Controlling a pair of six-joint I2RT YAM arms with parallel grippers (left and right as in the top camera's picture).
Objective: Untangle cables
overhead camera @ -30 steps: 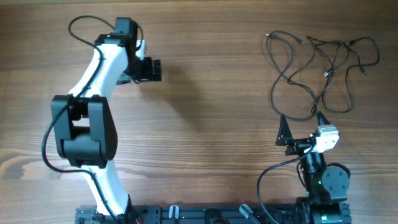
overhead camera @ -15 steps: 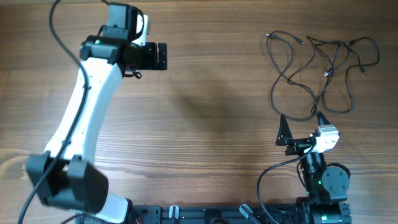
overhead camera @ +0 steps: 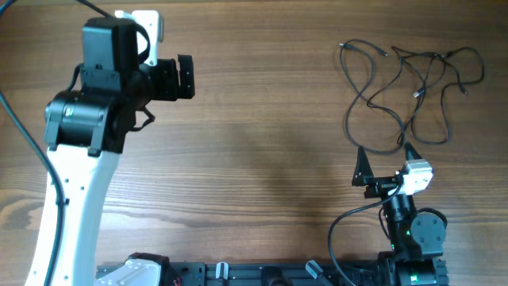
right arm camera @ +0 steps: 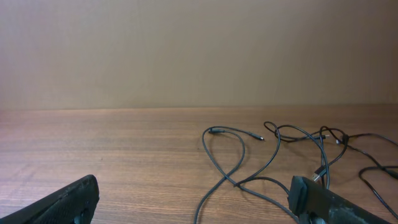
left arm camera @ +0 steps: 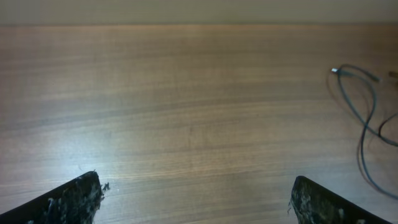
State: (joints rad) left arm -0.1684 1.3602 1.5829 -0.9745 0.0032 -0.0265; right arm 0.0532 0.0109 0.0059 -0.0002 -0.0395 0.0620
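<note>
Cables (overhead camera: 416, 94) are seen tangled on the tabletop (overhead camera: 262, 119), far right, untouched. The left jaws and right jaws are released, empty. No approach is in hand yet; one plug end must be reached next.

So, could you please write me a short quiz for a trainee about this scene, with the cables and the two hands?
1. True or false: the left hand is shut on one of the cables.
2. In the overhead view, where on the table do the cables lie? A) upper right B) lower left C) centre
3. Fill in: the hand nearer the cables is the ____ hand.

Key:
1. False. Both hands are open and empty.
2. A.
3. Right. The right hand sits just below the cables, and the left hand is far across the table.
</note>
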